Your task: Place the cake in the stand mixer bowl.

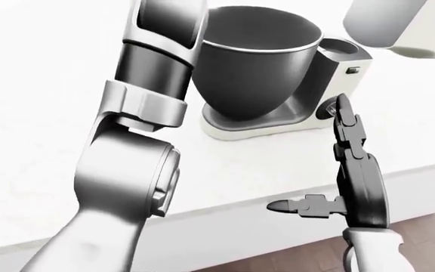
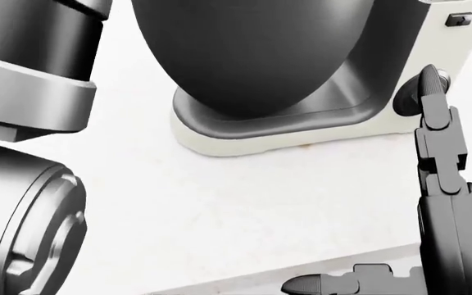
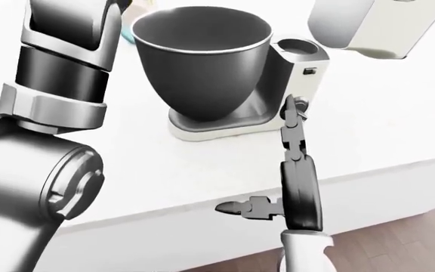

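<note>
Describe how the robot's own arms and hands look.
The left arm is made of bulky silver-grey shells with a dark grey cylindrical section and round joint caps. The right hand is dark grey with jointed, ridged fingers on a light grey wrist. No cables or markings show.

The left arm (image 1: 138,141) rises beside the stand mixer bowl (image 3: 200,59) and covers the bowl's left rim in the left-eye view; its hand lies past the top edge in all three views. The mixer's tilted head (image 3: 368,25) is cut off by the top edge above the bowl. A teal patch (image 3: 125,29) left of the bowl is mostly hidden behind the arm; unidentifiable. The bowl's interior floor cannot be seen. In the head view the bowl's rim is cropped.
</note>
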Robot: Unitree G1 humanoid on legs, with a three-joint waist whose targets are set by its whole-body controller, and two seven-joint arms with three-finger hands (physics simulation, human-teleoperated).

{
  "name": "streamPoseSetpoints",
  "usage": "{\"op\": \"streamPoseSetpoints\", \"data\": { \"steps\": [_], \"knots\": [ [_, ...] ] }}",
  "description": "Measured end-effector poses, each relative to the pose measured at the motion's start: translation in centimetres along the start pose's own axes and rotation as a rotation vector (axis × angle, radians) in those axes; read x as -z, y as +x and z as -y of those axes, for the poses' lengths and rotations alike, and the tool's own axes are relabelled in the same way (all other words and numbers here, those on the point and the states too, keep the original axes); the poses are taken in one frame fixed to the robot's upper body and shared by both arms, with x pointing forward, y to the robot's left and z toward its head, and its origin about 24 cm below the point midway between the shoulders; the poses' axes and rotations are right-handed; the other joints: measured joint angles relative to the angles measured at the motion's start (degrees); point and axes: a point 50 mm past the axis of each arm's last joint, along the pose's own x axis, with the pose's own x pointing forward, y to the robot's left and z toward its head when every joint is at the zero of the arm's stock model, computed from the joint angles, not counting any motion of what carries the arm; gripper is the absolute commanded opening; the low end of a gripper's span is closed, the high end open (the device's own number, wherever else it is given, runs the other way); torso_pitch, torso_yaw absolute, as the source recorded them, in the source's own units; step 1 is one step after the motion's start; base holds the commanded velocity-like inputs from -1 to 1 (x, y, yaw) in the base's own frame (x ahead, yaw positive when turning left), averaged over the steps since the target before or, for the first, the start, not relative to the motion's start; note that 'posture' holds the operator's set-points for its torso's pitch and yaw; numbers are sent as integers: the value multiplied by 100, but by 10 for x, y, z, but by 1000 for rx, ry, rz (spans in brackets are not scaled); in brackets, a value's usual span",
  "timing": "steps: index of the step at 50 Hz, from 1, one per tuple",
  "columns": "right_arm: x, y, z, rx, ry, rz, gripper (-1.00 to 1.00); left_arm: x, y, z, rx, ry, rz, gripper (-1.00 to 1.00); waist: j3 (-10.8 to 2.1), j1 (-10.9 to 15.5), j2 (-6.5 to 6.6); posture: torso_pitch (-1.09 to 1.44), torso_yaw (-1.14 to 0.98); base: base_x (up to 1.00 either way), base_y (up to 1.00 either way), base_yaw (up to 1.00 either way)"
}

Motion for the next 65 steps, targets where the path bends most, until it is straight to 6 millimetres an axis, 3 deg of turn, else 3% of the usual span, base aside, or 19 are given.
{"op": "streamPoseSetpoints", "data": {
  "steps": [17, 44, 45, 46, 65],
  "knots": [
    [1, 1, -1, -7, -2, -2, 100, 21, -4, 34, 38, -6, -3, -100, -13, 7, -15, 0, 0, 0, 0, 0],
    [1, 2, -3, -17, 0, -2, 100, 40, 3, 27, -47, 94, -7, -100, -60, 5, -5, 0, 0, 0, 0, 0],
    [1, 2, -3, -18, 0, -2, 100, 41, 3, 26, -50, 101, -8, -78, -60, 4, -5, 0, 0, 0, 0, 0],
    [1, 2, -3, -18, 1, -1, 100, 41, 3, 26, -55, 112, -8, 100, -60, 3, -5, 0, 0, 0, 0, 0],
    [4, 4, -5, -26, 5, -7, 100, 29, 6, 11, -129, 120, 36, 100, -76, 6, -11, 0, 0, 0, 0, 0]
  ]
}}
